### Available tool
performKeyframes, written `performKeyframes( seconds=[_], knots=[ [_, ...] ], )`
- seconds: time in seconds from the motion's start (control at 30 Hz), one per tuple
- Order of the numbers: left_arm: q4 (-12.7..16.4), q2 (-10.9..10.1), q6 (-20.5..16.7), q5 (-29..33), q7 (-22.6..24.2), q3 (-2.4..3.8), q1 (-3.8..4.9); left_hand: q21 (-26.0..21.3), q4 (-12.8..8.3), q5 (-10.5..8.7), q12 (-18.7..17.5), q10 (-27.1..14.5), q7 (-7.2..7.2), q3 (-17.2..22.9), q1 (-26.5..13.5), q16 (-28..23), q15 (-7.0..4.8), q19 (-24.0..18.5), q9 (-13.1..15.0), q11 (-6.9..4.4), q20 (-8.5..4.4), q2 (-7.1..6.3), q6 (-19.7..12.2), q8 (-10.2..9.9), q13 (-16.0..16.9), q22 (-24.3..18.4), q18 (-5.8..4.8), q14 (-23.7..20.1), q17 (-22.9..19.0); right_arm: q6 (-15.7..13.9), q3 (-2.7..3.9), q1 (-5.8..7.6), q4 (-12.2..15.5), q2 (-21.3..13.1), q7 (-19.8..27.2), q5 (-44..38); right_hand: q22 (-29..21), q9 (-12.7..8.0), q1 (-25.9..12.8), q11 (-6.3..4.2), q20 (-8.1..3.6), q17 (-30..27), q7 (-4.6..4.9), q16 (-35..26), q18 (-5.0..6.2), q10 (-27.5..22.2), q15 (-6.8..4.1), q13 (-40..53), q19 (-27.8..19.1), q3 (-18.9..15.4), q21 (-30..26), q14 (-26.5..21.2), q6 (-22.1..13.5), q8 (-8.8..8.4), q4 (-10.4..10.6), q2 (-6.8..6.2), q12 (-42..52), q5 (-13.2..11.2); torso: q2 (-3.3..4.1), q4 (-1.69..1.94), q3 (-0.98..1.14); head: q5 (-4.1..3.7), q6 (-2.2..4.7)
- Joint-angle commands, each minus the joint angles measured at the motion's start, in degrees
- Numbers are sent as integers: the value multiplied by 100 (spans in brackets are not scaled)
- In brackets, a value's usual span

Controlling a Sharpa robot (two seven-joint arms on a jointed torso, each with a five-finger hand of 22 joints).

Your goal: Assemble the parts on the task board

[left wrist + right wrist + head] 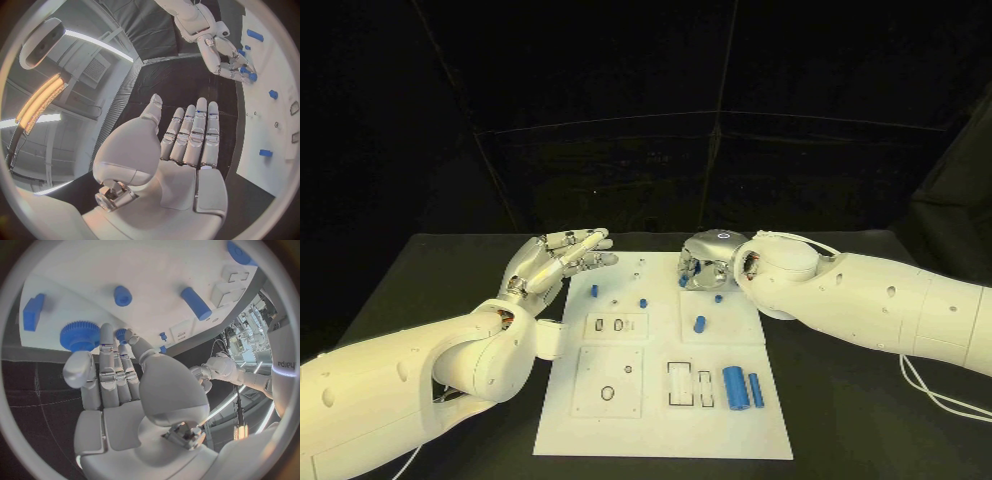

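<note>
1. The board (pixel 668 400), a flat white rectangular plate with shallow cut-out recesses, is seen lying on the matte black surface (pixel 848 420).
2. Two smooth blue cylinders (pixel 743 388) are laid side by side near the board's near right corner, beside a rectangular recess.
3. A shorter blue peg (pixel 700 324) is seen at the board's middle, and small blue pieces (pixel 594 292) toward its far left.
4. A toothed blue gear (pixel 80 335) is seen at the board's far edge.
5. The left robot hand (pixel 560 258) is held over the board's far left corner, fingers straight and apart, nothing gripped.
6. The right robot hand (pixel 708 262) is held at the board's far edge, fingertips (pixel 107 335) at the gear; whether it is gripped cannot be told.
</note>
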Motion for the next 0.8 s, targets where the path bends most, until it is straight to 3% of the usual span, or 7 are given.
performKeyframes(
  seconds=[0.03, 0.4, 0.57, 0.8],
  knots=[
    [14, -1, 99, -44, 134, 6, 8, -27, -51, 16, -38, 8, 142, 0, 27, -22, 11, 32, -10, 16, -2, 1, 46, -39, -9, -11, 36, 5, -10, 135, 5, 15, -8, 33, -67, -80, 146, 3, -72, 10, 5, 33, 0, -53, -113, 50, 0, -3, 71, 90, 105, 30, 3, -3, 7, 17, -4, -53, 18, 9, 3, 0, -17],
    [12, -7, 108, -44, 110, 6, 9, -26, -69, 16, -61, -5, 150, 2, 29, -44, 14, 63, -11, 24, 0, 12, 41, -61, -10, -19, 39, 6, -19, 236, 6, 15, -29, 69, -113, -87, 642, 14, -148, -31, 4, 185, -7, -137, -183, 293, -12, 1, 202, 626, 450, 39, 188, 22, 36, 56, 8, -187, 26, 4, 9, 7, -50],
    [12, -11, 111, -44, 102, 6, 9, -26, -76, 17, -67, -7, 151, 4, 33, -51, 15, 72, -11, 25, 0, 16, 42, -67, -10, -21, 39, 7, -22, -163, 6, 15, 40, 47, -124, -154, 899, 30, -67, -71, -11, 271, -26, -183, -224, 523, -35, 21, 296, 1088, 609, 36, 422, 64, 33, 92, 30, -437, 24, 2, 12, 14, -60],
    [13, -33, 121, -44, 93, 6, 9, -25, -85, 17, -75, -10, 152, 10, 39, -59, 16, 84, -11, 26, 0, 26, 42, -74, -9, -24, 39, 9, -25, -727, 11, 16, 298, -74, -174, -156, 1078, 34, -53, -77, -16, 326, -35, -211, -256, 644, -47, 35, 375, 1343, 710, 42, 539, 64, 47, 0, 13, -477, 15, 0, 4, 44, -10]
  ],
)
